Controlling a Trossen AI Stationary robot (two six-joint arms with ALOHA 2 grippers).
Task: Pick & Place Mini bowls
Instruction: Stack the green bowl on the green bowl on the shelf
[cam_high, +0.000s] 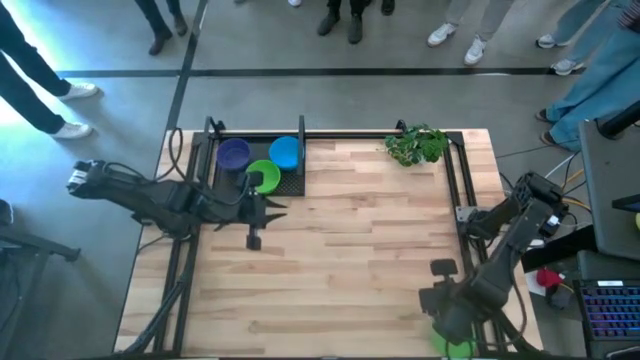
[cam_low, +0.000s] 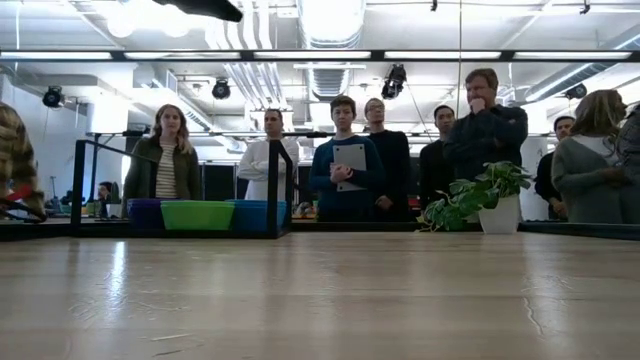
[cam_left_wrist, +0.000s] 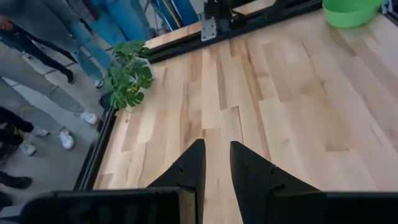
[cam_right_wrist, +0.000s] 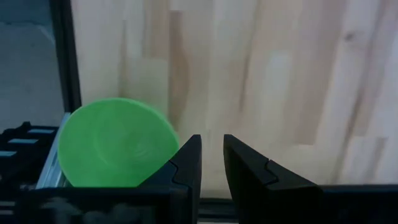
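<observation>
Right gripper (cam_right_wrist: 211, 163) hangs at the near right edge of the butcher-block table (cam_high: 350, 260), its two dark fingers a narrow gap apart and holding nothing, just beside a lime green mini bowl (cam_right_wrist: 115, 143) that sits upright on the metal frame rail at that edge. In the high view the same bowl shows as a green patch at the very bottom of the picture, under the right arm. Left gripper (cam_high: 258, 212) lies over the left part of the table, close to the black tray (cam_high: 295, 185) at the far left; its fingers (cam_left_wrist: 189, 171) are slightly parted and empty. In that tray rest three mini bowls: a purple bowl (cam_high: 234, 153), a blue bowl (cam_high: 285, 152) and a green bowl (cam_high: 263, 177). A leafy plant sprig (cam_high: 417, 145) stands at the far right, well apart from the bowls. The step in hand looks like the right arm's approach to the stray green bowl. Next it would need to shift sideways over the bowl's rim, widen its fingers, descend and close, taking care because the bowl rides on the rail's edge and could slip off the table.
</observation>
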